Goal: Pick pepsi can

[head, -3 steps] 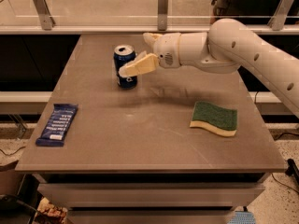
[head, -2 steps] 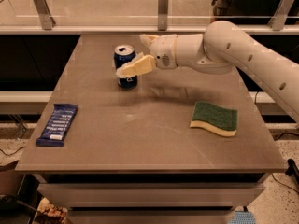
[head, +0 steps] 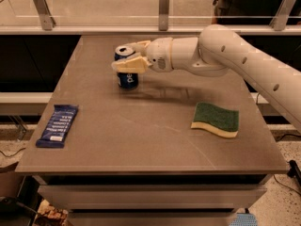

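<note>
- Table (head: 141,145).
- White arm (head: 244,55) enters from 2 o'clock.
- Green sponge (head: 216,119) at 4 o'clock.
- Blue wrapper (head: 57,125) at 8 o'clock.
- Gripper (head: 130,55) at 11 o'clock, jaws spread, straddling the can.
- Pepsi can (head: 127,78) upright on the table there.

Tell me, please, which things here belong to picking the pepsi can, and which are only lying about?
For the job:
- pepsi can, upright, far middle of the table
- end effector, at the can's upper part

Only lying about:
- blue snack bar, flat, near the left edge
- green sponge, on the right side
</note>
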{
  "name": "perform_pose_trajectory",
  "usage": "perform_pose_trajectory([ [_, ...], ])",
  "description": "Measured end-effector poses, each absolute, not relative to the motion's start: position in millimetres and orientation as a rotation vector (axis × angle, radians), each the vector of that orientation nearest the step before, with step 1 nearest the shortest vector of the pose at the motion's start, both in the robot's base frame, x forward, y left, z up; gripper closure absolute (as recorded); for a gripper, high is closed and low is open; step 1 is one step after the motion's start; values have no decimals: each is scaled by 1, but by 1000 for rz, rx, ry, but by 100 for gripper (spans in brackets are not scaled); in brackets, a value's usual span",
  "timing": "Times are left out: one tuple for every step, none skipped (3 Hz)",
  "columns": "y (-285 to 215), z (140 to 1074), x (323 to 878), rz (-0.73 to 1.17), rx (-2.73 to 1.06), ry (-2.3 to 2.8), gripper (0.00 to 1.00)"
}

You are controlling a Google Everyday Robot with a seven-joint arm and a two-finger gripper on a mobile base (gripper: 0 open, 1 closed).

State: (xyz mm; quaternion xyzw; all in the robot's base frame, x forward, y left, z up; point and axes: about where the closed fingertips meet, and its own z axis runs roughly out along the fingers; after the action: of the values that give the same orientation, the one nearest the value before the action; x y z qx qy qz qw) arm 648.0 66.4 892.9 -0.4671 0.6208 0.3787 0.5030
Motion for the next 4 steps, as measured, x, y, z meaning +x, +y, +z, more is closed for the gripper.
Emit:
perform_pose_trajectory([
  [69, 893, 647, 918, -1132, 1497, 64],
  [72, 893, 646, 922, -1135, 1495, 87],
  [75, 893, 646, 927, -1139, 1494, 100],
  [79, 903, 643, 952, -1147, 1489, 100],
])
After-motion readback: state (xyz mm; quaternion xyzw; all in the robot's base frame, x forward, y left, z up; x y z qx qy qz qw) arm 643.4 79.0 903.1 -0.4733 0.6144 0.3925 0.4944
